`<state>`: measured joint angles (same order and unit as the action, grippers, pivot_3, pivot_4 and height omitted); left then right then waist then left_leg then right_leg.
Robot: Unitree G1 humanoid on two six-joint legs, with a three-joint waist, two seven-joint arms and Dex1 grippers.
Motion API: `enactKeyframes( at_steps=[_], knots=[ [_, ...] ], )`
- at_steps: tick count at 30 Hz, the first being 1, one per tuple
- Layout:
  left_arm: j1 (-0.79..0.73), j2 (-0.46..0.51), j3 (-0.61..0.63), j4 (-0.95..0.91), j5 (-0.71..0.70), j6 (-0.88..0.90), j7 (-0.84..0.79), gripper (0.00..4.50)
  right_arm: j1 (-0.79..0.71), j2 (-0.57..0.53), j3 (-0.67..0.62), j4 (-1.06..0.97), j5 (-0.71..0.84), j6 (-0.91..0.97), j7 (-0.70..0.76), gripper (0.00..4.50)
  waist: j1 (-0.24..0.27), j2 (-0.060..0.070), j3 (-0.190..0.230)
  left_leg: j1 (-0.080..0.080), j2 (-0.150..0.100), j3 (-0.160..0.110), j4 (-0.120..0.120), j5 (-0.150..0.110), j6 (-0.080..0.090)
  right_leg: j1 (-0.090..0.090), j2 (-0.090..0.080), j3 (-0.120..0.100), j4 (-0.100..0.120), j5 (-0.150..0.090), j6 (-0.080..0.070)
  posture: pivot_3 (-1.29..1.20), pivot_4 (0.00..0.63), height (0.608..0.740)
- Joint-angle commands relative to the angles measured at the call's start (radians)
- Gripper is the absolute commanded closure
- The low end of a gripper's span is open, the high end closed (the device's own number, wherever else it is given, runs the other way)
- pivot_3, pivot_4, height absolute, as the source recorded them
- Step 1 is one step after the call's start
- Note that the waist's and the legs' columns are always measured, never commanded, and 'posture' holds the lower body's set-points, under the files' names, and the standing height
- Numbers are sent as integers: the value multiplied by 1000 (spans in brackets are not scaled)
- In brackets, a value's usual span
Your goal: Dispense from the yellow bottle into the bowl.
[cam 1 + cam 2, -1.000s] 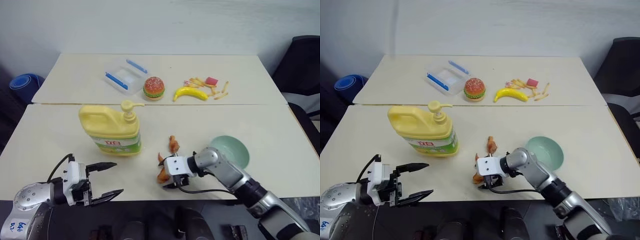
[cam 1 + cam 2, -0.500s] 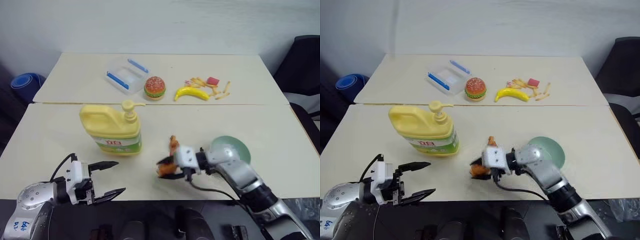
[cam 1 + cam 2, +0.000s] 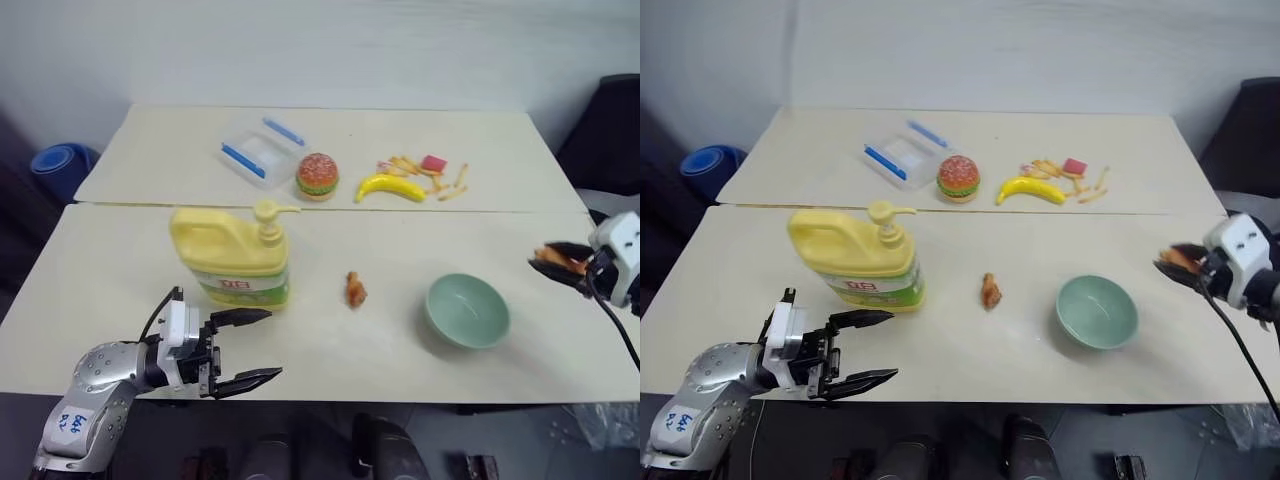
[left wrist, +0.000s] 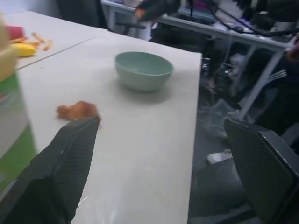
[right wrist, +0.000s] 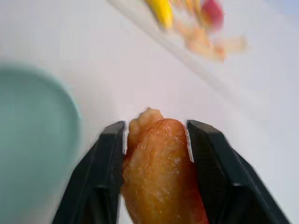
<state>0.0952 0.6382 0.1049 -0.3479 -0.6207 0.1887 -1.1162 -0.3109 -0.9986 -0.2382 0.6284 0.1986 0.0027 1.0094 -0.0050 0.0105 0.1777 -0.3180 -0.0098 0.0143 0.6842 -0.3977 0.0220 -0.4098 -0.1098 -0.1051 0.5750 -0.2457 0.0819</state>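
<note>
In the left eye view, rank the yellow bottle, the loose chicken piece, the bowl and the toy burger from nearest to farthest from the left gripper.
1. yellow bottle, just beyond the left gripper
2. chicken piece, table middle
3. bowl, to the right, and toy burger, far table: too close to call

Both eye views look steeply down from the head across the counter point(image 3: 400, 250), sharing nearly everything. The left wrist view skims low toward the bowl point(image 4: 143, 70); the right wrist view looks close along its pincer point(image 5: 156, 140).

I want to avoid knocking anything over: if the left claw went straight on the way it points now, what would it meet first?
Probably the small brown food piece, lying just ahead of the open left claw; the bowl sits farther along. Depth is uncertain.
</note>
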Motion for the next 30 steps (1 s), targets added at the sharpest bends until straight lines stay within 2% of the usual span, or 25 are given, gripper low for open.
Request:
enactKeyframes(
  at_steps=[1,3,4,7,10,12,15,17,20,21,24,28,30],
  knots=[
    [-14,-19,13,-35,-28,-4,14,0,-95,21,31,214,-63,-146,-20,2769,-13,4,2,0,1,3,0,0,0,0,1,0,1,0,0,0,150,740],
    [-17,-27,17,-37,-33,0,26,0,-141,43,41,306,-71,-177,-18,2769,-25,6,2,1,2,5,-1,1,-2,1,2,0,2,0,1,0,150,740],
    [-16,-28,17,-38,-31,0,27,0,-155,51,39,333,-66,-187,-6,2068,-25,6,2,2,3,5,-1,2,-3,0,4,1,3,0,1,0,150,740],
    [-6,-27,26,-49,-32,4,37,0,-174,48,24,364,-56,-219,15,1132,-22,8,3,2,5,4,-1,2,-5,0,5,3,4,0,0,0,150,740],
    [14,-28,55,-35,-26,-10,48,0,-163,23,2,278,-6,-211,115,36,-19,8,3,3,5,2,0,2,-5,0,5,3,2,0,0,0,150,740],
    [30,-30,68,-24,-8,-31,49,0,-146,17,-9,173,40,-142,178,10,-18,8,3,3,5,0,0,2,-5,-1,4,2,1,1,0,0,150,740],
    [57,-50,121,44,41,-105,81,0,-107,35,30,-280,211,209,226,10,-18,11,4,2,5,-2,0,2,-5,-1,3,1,0,1,0,0,150,740],
    [73,-49,147,92,56,-138,79,0,-112,111,124,-540,259,437,125,10,-23,12,4,2,5,-3,0,2,-6,-1,3,1,1,0,0,0,150,740],
    [90,-36,159,125,63,-156,60,0,-150,217,281,-748,224,659,-21,10,-21,6,1,3,9,-5,0,0,-11,-2,6,-1,1,0,-3,0,150,740],
    [92,-33,159,128,63,-159,56,0,-161,233,313,-776,209,706,-48,10,-19,6,1,2,9,-6,0,-1,-12,-2,6,-2,2,-1,-4,0,150,740],
    [94,-29,168,134,63,-165,57,0,-230,391,436,-784,146,837,-203,10,5,6,1,-2,7,-7,0,-1,-11,-6,4,-2,2,-1,-4,0,150,740],
    [104,-34,171,118,66,-167,65,0,-302,525,565,-667,-6,818,-348,10,10,6,1,-6,2,-8,0,1,-6,-8,-1,-3,4,0,-4,0,150,740],
    [111,-36,171,108,65,-167,71,0,-322,559,599,-611,-45,798,-373,10,4,3,0,-5,0,-7,0,2,-5,-7,-2,-3,5,0,-3,0,150,740]
  ],
)
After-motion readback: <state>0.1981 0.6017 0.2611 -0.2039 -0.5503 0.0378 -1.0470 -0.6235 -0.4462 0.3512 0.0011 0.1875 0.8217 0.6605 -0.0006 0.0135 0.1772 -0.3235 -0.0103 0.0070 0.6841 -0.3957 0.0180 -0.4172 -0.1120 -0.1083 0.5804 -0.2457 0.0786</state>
